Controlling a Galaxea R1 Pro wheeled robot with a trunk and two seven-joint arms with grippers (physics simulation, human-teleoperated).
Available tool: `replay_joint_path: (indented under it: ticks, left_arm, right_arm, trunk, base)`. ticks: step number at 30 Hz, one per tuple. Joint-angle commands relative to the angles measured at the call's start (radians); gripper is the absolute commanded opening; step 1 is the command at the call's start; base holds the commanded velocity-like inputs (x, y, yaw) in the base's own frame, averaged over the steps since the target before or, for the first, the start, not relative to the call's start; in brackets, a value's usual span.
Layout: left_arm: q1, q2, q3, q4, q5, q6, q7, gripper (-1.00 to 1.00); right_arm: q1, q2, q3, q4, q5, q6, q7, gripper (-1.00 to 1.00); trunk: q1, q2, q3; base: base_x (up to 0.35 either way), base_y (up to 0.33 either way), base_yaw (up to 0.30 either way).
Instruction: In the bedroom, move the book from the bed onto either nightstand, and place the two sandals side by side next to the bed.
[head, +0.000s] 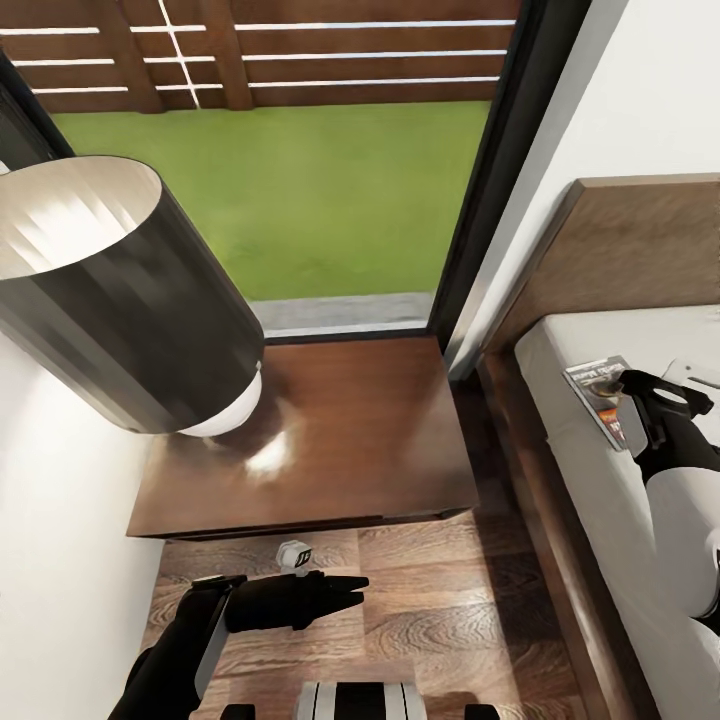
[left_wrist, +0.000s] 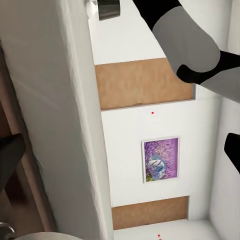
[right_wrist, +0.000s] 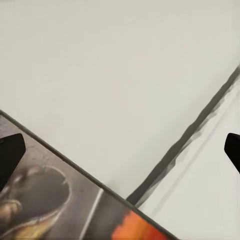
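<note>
The bed (head: 640, 360) with its white mattress fills 3 o'clock of the head view, and the nightstand (head: 330, 440) sits in the centre under a grey lamp (head: 110, 300). The book (head: 600, 395) lies flat on the mattress at the bed's near edge. The right gripper (head: 640, 400) hovers over it, jaws wide, nothing held. The thin book may slide away, because the fingers cannot get under it. The left gripper (head: 345, 590), at 6 o'clock over the plank floor (head: 440, 620), is wide open and empty.

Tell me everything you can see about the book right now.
The book is a thin paperback lying flat on the bed's white mattress, near its edge by the headboard. Its dark grey cover carries a picture and an orange band. The right pincer hovers at it with fingers spread; whether they touch the cover cannot be told.
</note>
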Motion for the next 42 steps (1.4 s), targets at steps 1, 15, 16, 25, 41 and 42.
replay_joint_path:
  ticks: [1, 15, 16, 25, 41, 42]
  left_arm:
    - [0.000, -0.001, 0.002, 0.000, -0.003, 0.011, -0.005, 1.00]
    - [0.000, -0.001, 0.002, 0.000, -0.003, 0.011, -0.005, 1.00]
    - [0.000, -0.001, 0.002, 0.000, -0.003, 0.011, -0.005, 1.00]
    - [0.000, -0.001, 0.002, 0.000, -0.003, 0.011, -0.005, 1.00]
    - [0.000, -0.001, 0.002, 0.000, -0.003, 0.011, -0.005, 1.00]
    - [0.000, -0.001, 0.002, 0.000, -0.003, 0.011, -0.005, 1.00]
  right_arm:
    - [0.000, 0.000, 0.001, -0.002, -0.004, 0.005, -0.004, 1.00]
    - [-0.001, 0.000, 0.001, -0.002, -0.004, 0.006, -0.004, 1.00]
    - [0.000, 0.000, 0.001, -0.002, -0.004, 0.006, -0.004, 1.00]
    - [0.000, 0.000, 0.001, -0.003, -0.004, 0.005, -0.004, 1.00]
    - [0.000, 0.000, 0.003, -0.003, -0.004, 0.004, -0.004, 1.00]
    - [0.000, 0.000, 0.004, -0.003, -0.004, 0.004, -0.004, 1.00]
  trunk:
    - [0.000, 0.000, -0.001]
    - [-0.019, 0.035, 0.015]
    - [-0.019, 0.035, 0.015]
    - [-0.019, 0.035, 0.015]
    - [-0.054, 0.098, 0.043]
    - [-0.058, 0.105, 0.046]
  base:
    - [0.000, 0.000, 0.000]
    - [0.000, 0.000, 0.000]
    - [0.000, 0.000, 0.000]
    - [0.000, 0.000, 0.000]
    - [0.000, 0.000, 0.000]
    - [0.000, 0.000, 0.000]
